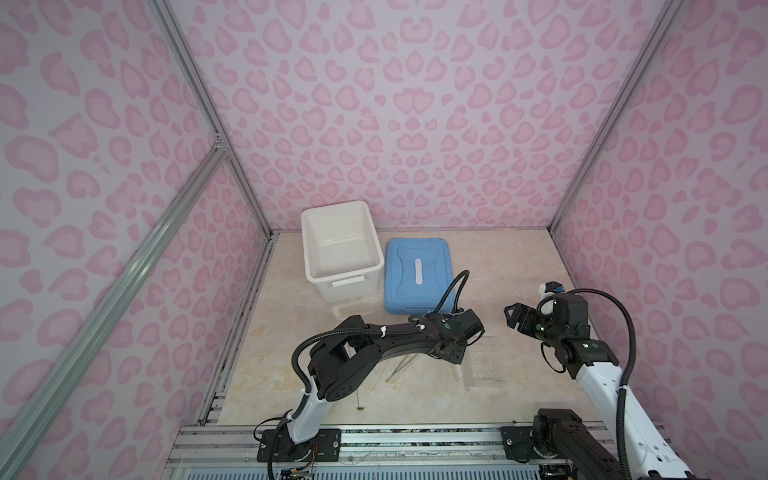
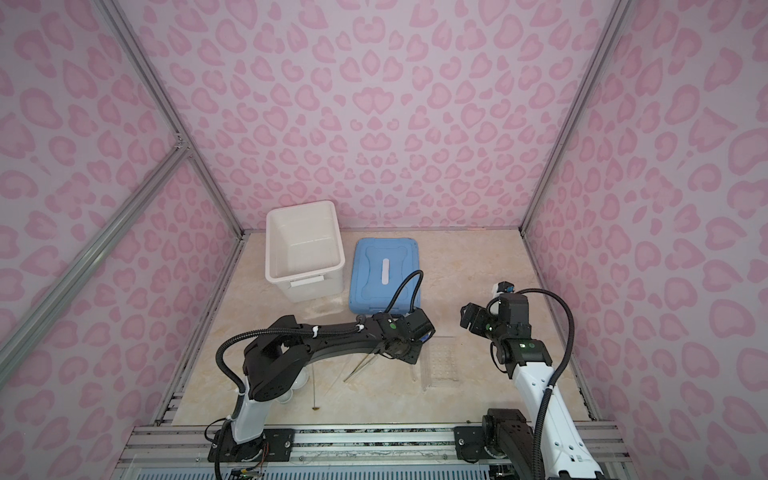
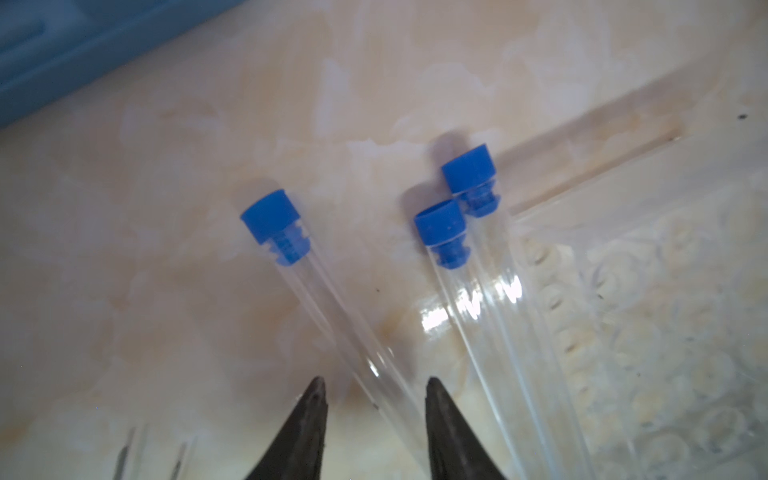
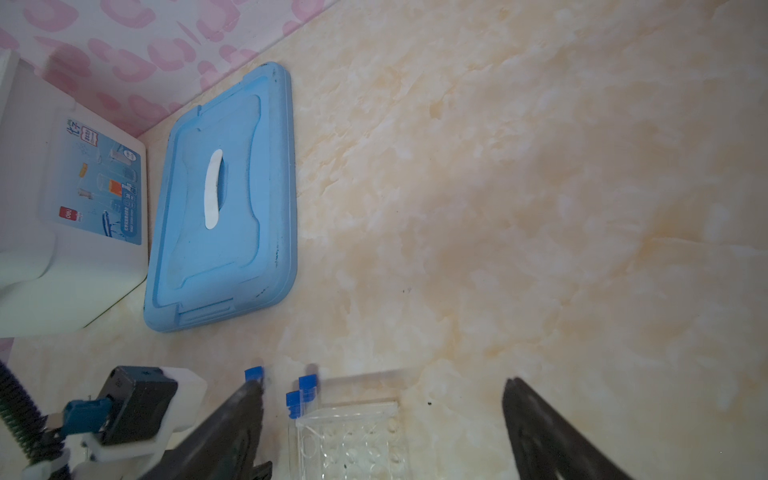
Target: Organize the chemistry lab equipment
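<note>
I am holding my left jaws low over the surface (image 1: 415, 395), straddling the lone tube (image 3: 316, 286) partway down its clear body. The tips are standing narrowly apart, one on each side, with a sliver of gap showing, so I am not yet gripping it. I am going for this one because it is lying apart from the other two tubes (image 3: 469, 299), which are resting side by side, touching, against the edge of the clear rack (image 3: 644, 332) lying flat beside them. I am aiming at the body rather than the blue cap because, I judge, a round slick wall needs a centred squeeze or it will roll out. My right jaws are hanging wide and empty, raised near the rack, leaving the left arm room. The tweezers (image 2: 361, 368) and the thin rod (image 2: 315, 390) are lying by my left arm. At the back, the white bin (image 1: 340, 249) is sitting open with its blue lid (image 1: 417, 274) flat alongside, probably waiting to take everything.
</note>
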Controlling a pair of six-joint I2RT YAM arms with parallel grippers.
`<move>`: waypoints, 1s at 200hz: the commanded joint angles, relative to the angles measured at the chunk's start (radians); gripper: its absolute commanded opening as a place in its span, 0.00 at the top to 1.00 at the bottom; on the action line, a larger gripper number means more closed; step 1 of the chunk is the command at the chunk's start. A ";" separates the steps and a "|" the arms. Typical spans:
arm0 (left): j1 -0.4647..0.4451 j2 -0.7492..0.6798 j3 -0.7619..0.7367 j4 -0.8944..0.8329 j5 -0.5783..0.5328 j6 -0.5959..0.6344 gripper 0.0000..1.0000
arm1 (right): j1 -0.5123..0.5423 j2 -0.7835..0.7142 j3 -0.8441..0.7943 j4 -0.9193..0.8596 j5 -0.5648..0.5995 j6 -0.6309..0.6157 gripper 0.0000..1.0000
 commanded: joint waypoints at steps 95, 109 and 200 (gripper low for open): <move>-0.022 -0.021 -0.034 -0.095 0.063 0.033 0.71 | 0.000 -0.007 -0.023 0.020 -0.001 -0.002 0.09; -0.022 -0.016 -0.027 -0.111 0.050 0.027 0.76 | 0.001 -0.005 -0.019 0.021 -0.008 -0.002 0.09; -0.007 -0.056 -0.070 -0.033 0.055 0.032 0.88 | 0.003 -0.016 -0.025 0.037 -0.069 0.005 0.09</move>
